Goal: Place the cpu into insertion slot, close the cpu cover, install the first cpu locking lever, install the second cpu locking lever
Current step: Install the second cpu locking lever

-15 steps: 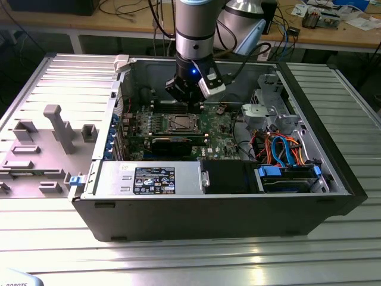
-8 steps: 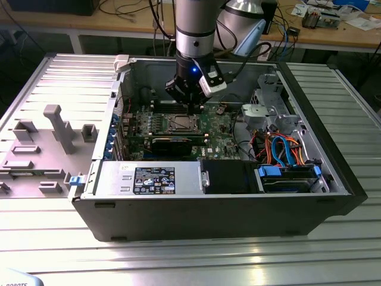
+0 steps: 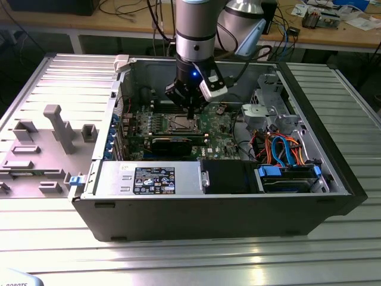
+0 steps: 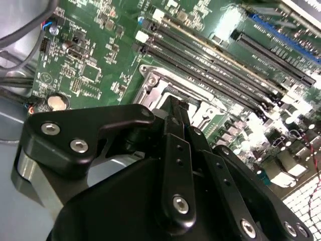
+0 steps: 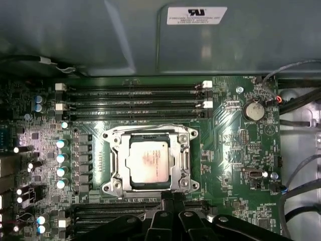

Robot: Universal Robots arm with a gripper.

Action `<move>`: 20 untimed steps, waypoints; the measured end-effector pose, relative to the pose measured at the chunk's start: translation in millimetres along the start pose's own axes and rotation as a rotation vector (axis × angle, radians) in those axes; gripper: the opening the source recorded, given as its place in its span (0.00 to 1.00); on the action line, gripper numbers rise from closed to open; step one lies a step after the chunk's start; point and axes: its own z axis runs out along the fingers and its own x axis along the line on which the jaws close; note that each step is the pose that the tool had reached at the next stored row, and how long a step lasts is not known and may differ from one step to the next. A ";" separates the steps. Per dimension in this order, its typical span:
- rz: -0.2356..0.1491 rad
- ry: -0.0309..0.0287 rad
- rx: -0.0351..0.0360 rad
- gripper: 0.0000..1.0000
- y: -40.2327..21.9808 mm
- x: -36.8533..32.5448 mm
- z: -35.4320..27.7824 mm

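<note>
The cpu (image 5: 147,165), a silver-grey square chip, lies flat in the insertion slot (image 5: 113,188) on the green motherboard. The cpu cover (image 5: 150,136), a metal frame with a central window, lies down around the chip. My gripper (image 5: 172,196) hovers just off one edge of the socket with its black fingers pressed together and nothing between them. In the second wrist view the gripper (image 4: 176,106) points down at the socket frame (image 4: 160,85). In the exterior view the gripper (image 3: 189,112) hangs just above the socket (image 3: 180,124) inside the open computer case. Whether the locking levers are latched I cannot tell.
Long black memory slots (image 5: 135,100) flank the socket on two sides. A black expansion card (image 3: 172,144), a power supply (image 3: 149,179) and a drive bay with blue and orange cables (image 3: 286,155) fill the case. A grey fixture plate (image 3: 41,143) lies at the exterior view's left.
</note>
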 end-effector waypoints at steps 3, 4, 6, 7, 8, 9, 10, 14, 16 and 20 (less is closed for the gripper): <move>0.000 -0.0001 -0.0001 0.11 -3.6 5.0 -0.1; 0.000 0.0000 -0.0019 0.11 -3.9 9.6 -0.2; 0.000 0.0001 -0.0056 0.11 -5.3 12.0 -0.3; 0.000 0.0001 -0.0072 0.11 -6.0 12.2 -0.2; 0.000 0.0001 -0.0074 0.11 -6.1 12.2 -0.1; 0.000 0.0002 -0.0073 0.11 -6.1 12.2 -0.1; 0.000 0.0001 -0.0073 0.11 -6.1 12.2 -0.1; 0.000 0.0002 -0.0073 0.11 -6.2 12.2 -0.1; 0.000 0.0001 -0.0073 0.11 -6.6 12.2 0.4; 0.000 0.0001 -0.0073 0.11 -6.7 12.2 0.5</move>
